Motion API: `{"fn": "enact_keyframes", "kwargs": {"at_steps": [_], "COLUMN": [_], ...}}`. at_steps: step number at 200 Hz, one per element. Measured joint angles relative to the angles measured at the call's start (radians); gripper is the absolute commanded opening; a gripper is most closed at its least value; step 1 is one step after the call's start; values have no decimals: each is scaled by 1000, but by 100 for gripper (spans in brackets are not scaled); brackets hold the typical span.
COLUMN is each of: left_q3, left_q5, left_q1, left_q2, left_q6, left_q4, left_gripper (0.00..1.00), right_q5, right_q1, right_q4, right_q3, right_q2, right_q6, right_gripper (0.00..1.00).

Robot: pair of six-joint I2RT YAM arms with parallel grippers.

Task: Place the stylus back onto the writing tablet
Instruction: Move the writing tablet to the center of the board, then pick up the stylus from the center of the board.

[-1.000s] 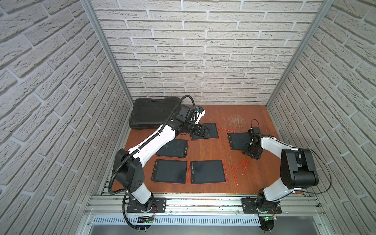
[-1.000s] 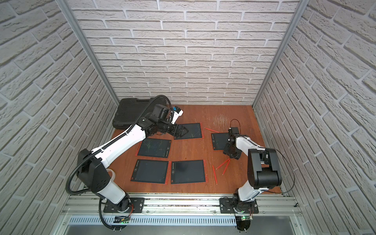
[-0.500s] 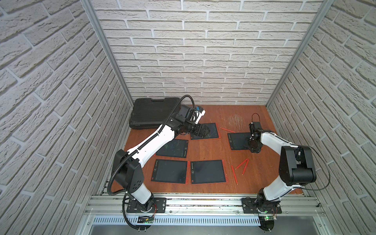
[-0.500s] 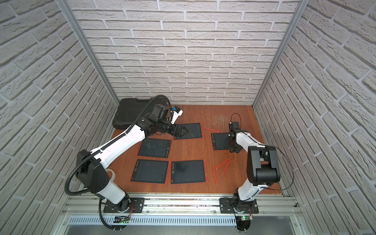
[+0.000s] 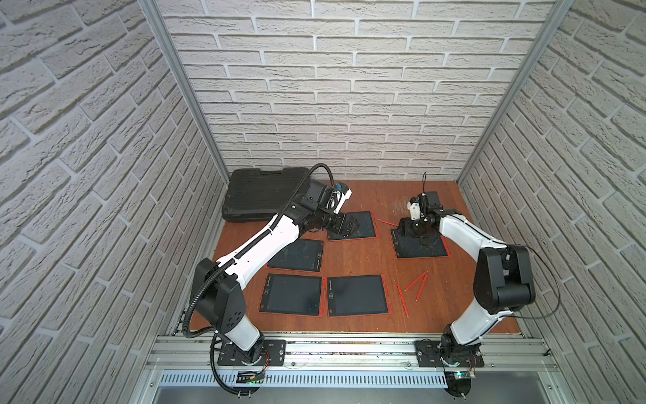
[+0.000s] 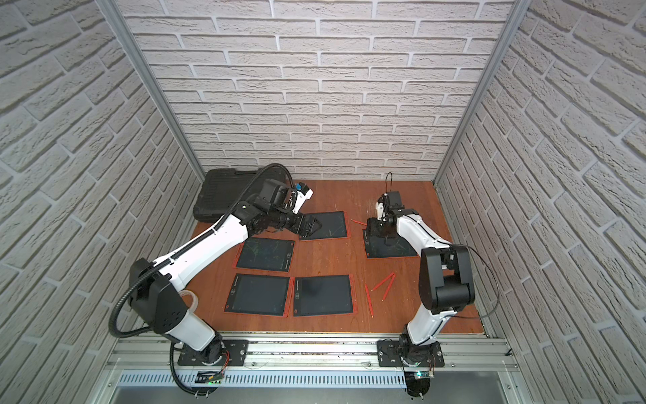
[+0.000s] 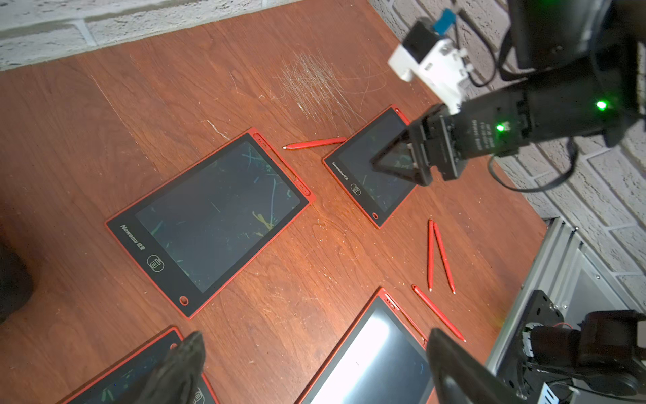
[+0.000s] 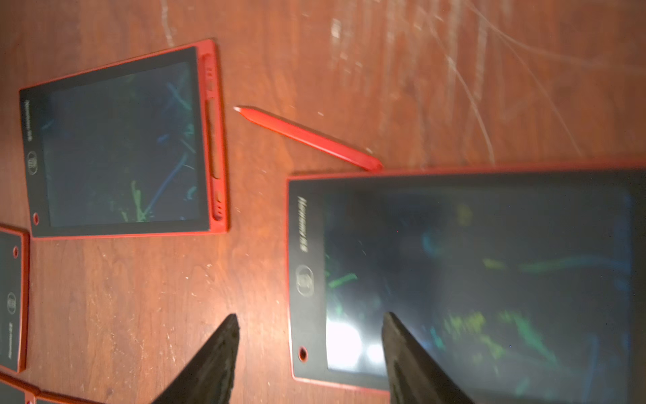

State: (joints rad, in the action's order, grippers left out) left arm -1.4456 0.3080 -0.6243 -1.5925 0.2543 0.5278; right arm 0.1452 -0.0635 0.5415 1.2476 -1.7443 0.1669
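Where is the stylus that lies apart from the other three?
In both top views the lone stylus lies on the table, between the left rear tablet and the right rear tablet, beside the latter's corner.

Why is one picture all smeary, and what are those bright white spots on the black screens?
Right wrist view: smeared all over, most on the near tablet, which bears a white glare patch by its corner. Left wrist view: mostly sharp, but a shiny tablet shows a white glare streak. Both top views: crisp and evenly lit.
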Motion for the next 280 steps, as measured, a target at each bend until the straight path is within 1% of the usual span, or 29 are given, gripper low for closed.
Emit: {"fn": "enact_keyframes", "kwargs": {"at_steps": [36, 49, 72, 88, 115, 165, 239, 280], "left_q3": [0, 0, 0, 0, 0, 0, 0, 0], "left_q5": [-1, -1, 0, 2, 5, 8, 8, 8], "left_q1": [0, 0, 0, -1, -6, -21, -21, -21], "left_q2": [9, 10, 10, 10, 10, 10, 10, 10], "left_q6": [0, 0, 0, 0, 0, 0, 0, 0], "left_q4": [0, 0, 0, 0, 0, 0, 0, 0], "left_gripper": [98, 98, 98, 98, 98, 98, 98, 98], "right_q5": [5, -6, -35, -61, -100, -149, -163, -164], "right_q1": [-31, -37, -45, -45, -46, -50, -51, -57], "right_q4": [21, 29, 45, 46, 55, 67, 100, 108], "right_q3": [158, 198, 247, 273, 297, 354, 414, 453], "right_q2": [-143, -184, -241, -278, -324, -378, -418, -465], "right_q6": [-84, -107, -139, -154, -172, -185, -206, -209], "right_gripper": [67, 65, 61, 55, 53, 52, 51, 50]}}
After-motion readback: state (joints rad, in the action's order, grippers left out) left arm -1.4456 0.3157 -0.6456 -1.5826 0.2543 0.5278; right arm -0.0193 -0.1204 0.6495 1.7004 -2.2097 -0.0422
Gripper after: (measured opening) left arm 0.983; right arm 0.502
